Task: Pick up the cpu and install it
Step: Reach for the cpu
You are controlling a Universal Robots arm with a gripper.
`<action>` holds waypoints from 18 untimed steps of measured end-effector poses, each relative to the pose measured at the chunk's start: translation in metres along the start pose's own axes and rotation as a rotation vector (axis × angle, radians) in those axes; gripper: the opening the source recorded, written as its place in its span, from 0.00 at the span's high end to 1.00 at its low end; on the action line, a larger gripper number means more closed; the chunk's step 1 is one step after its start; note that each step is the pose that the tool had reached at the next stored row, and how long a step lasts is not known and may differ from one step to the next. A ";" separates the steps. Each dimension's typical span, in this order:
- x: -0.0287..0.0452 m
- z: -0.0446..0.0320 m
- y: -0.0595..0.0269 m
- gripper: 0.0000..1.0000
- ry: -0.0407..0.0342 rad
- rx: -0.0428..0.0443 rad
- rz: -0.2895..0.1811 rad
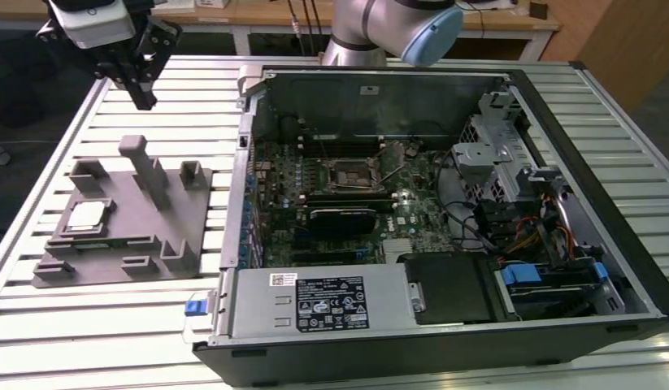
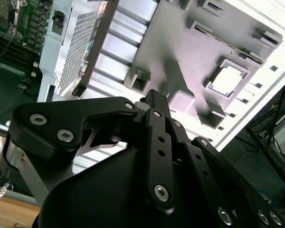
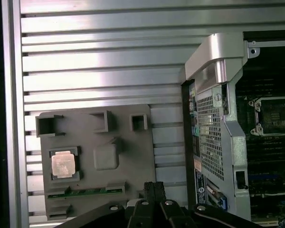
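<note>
Lying pocketed in the fixture plate [image 1: 123, 237] is the cpu [image 1: 87, 216].

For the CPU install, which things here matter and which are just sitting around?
Job: cpu in the grey fixture plate; motherboard socket; gripper, shut and empty.
Bystanders: power supply; drive cage.

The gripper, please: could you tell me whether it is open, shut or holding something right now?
Gripper: shut, holding nothing; it hangs clear of the cpu, which lies in the grey fixture plate.
</note>
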State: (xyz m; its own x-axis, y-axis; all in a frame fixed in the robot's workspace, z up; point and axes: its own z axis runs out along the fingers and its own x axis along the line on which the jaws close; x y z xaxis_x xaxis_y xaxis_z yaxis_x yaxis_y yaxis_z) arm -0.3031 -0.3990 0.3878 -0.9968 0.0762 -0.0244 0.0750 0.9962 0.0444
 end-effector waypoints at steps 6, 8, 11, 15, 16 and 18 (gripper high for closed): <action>0.0133 0.0007 -0.0028 0.89 0.0000 0.0001 0.000; 0.0197 0.0013 -0.0058 0.89 -0.0001 -0.0001 0.000; 0.0300 0.0017 -0.0085 0.89 0.0000 0.0001 0.000; 0.0424 0.0017 -0.0100 0.89 0.0000 0.0000 0.000; 0.0452 0.0018 -0.0102 0.89 -0.0001 0.0000 0.000; 0.0502 0.0016 -0.0106 0.89 0.0000 0.0001 0.000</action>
State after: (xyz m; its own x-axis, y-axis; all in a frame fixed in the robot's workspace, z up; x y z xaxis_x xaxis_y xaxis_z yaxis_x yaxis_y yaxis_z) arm -0.3539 -0.4056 0.3845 -0.9968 0.0763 -0.0244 0.0752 0.9962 0.0443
